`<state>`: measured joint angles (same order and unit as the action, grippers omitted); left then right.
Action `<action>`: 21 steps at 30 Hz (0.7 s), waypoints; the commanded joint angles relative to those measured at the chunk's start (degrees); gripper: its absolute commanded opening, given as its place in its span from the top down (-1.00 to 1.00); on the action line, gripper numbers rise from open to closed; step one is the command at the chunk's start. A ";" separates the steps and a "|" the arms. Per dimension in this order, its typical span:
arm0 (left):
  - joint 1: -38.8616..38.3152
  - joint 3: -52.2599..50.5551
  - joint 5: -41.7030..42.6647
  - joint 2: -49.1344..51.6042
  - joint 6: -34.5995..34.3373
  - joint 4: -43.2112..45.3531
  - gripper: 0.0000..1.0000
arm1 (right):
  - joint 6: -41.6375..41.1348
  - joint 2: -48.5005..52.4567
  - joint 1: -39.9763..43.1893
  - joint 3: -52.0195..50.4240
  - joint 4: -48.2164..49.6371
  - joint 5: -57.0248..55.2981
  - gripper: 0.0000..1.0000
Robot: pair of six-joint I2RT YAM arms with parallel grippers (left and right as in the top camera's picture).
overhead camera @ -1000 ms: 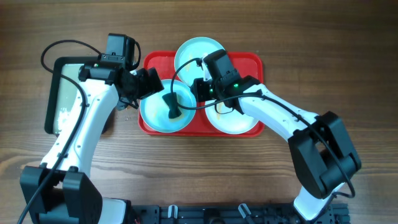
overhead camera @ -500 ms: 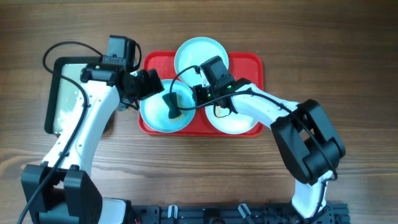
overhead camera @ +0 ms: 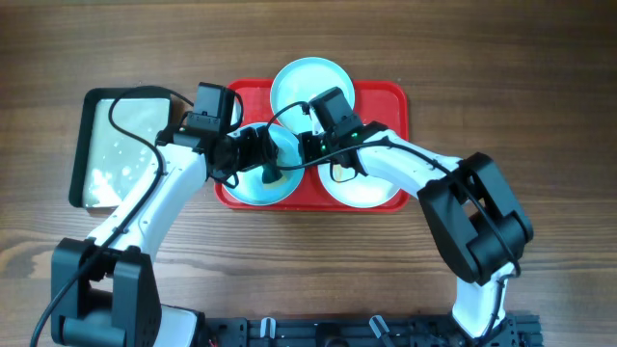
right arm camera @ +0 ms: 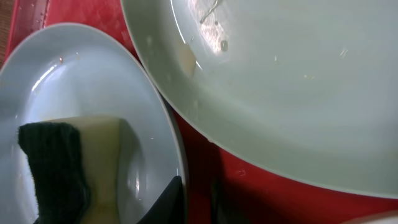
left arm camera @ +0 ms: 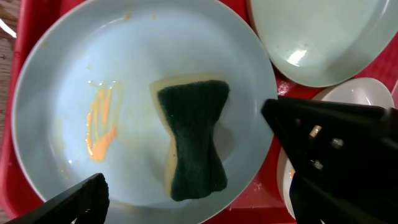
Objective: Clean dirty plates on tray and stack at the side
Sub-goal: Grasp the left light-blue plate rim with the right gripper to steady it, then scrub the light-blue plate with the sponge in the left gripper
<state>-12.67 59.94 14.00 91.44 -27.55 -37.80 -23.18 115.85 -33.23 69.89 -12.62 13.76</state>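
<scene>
**LEFT JAWS OPEN OVER SPONGE PLATE; ALL THREE PLATES ON TRAY**

Finds the tray [overhead camera: 386,96] mid-counter [overhead camera: 540,77], with bare wood open to the right and along both the near and far sides. Finds less room on the left, with a black-rimmed pan [overhead camera: 79,145] just beside the tray's left edge. Notes all three plates inside the raised rim, rims close together: far turquoise plate [overhead camera: 309,87], near-left plate [left arm camera: 68,68], white plate [overhead camera: 366,188]. Sees only thin strips of red between them.

Places the left jaws wide apart above the near-left plate, one on either side of the sponge [left arm camera: 193,140], with no visible contact. Places the right jaws low over the tray's middle, beside the rim of that same plate. Cannot tell from the wrist view whether apart or together.

Against half a second ago, records the left arm [overhead camera: 154,207] shifted from the tray's left rim inward over the near-left plate, leaving the pan more exposed. Records the right arm [overhead camera: 424,173] lowered, the sponge and all plates unmoved.

Contents:
- Near-left plate: holds the sponge, dark scouring face up over a yellow layer, plus an orange smear [left arm camera: 102,121] to one side.
- Neighbouring plate [right arm camera: 298,93]: shows specks of residue near its rim in the right wrist view.
- Pan: holds pale liquid with white flecks.
</scene>
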 commanded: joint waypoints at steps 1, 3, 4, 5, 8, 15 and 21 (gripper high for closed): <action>-0.72 -0.17 1.16 0.74 0.07 1.22 -0.78 | -1.25 3.13 -0.35 -0.24 0.61 1.73 0.69; -0.72 -0.17 0.96 1.18 0.07 1.22 -0.74 | -1.97 3.10 -0.33 -0.24 0.63 1.73 0.76; -0.72 -0.17 0.98 1.40 0.04 1.20 -0.71 | -2.38 3.10 -0.33 -0.24 0.63 1.46 0.82; -0.74 -0.17 0.98 1.75 0.04 1.20 -0.67 | -2.32 3.10 -0.33 -0.24 0.63 1.29 0.88; -0.74 -0.17 1.03 3.37 0.02 1.57 -0.48 | -2.38 3.10 -0.33 -0.22 0.81 1.33 0.92; -0.74 -0.17 2.27 8.33 -0.42 3.78 -0.15 | -2.34 3.08 -0.33 -0.13 0.81 1.77 0.91; -0.74 -0.17 4.17 10.16 -1.31 7.43 0.05 | -2.34 3.08 -0.33 -0.07 0.81 1.79 0.90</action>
<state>-13.19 59.94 16.49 100.53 -27.83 -31.57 -24.88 117.12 -33.34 69.91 -11.57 15.20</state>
